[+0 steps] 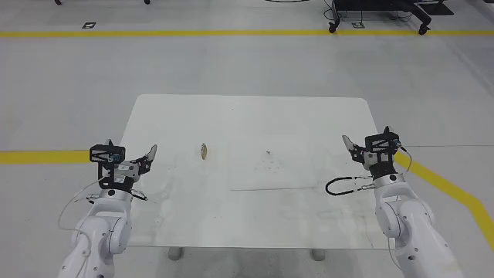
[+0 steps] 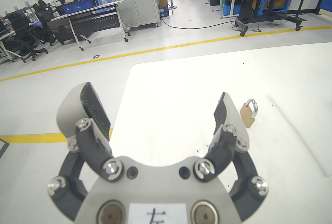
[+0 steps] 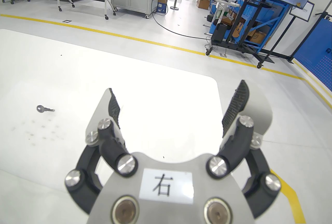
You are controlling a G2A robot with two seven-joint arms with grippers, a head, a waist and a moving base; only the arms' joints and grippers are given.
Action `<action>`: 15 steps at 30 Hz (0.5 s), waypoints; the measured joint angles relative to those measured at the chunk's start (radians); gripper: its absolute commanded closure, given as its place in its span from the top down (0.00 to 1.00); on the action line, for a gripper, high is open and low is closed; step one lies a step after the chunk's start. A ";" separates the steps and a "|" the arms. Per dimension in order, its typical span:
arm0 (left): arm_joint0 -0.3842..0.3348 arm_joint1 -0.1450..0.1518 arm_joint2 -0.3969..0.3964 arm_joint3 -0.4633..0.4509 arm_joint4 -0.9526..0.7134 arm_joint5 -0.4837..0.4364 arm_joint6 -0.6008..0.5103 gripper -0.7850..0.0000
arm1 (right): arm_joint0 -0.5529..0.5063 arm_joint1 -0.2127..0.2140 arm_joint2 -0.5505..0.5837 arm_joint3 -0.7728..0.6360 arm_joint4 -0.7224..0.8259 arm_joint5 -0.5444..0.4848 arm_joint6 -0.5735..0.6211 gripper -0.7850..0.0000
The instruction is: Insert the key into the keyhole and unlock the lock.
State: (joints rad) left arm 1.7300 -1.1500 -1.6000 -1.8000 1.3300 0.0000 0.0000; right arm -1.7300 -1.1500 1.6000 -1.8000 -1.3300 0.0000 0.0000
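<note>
Our left hand (image 2: 155,100) hangs released at the near left edge of the white rectangular surface (image 1: 309,123), its ribbed pads spread wide and holding nothing. Our right hand (image 3: 177,95) is likewise slack and empty at the near right edge. Just beyond the left hand, the small brass padlock with a silver shackle (image 2: 247,114) seems to stand upright on its base. The small flat grey metal key (image 3: 42,109) lies nearer the middle, well apart from both the padlock and the right hand, beside a patch of dark smudges (image 3: 41,129). We judge the key the main hazard: lying flat, it may skid away or escape the wide pads. The padlock may topple if a pad nudges it before the grasp closes. We cannot tell where the keyhole faces, so a skewed grip on either piece could jam the insertion. No tray or box holds either item; both rest directly on the surface.
</note>
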 measured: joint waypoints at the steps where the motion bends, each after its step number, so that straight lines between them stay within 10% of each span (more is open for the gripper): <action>1: 0.000 0.000 0.000 0.000 0.000 0.000 0.000 1.00 | 0.000 0.000 0.000 0.000 0.000 0.000 0.000 1.00; 15: 0.000 0.000 0.000 0.000 0.000 0.000 0.000 1.00 | 0.007 0.000 -0.008 0.005 -0.008 -0.009 0.009 1.00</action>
State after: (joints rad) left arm 1.7300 -1.1500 -1.6000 -1.8000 1.3300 0.0000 0.0000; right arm -1.7230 -1.1496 1.5919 -1.7946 -1.3385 -0.0092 0.0088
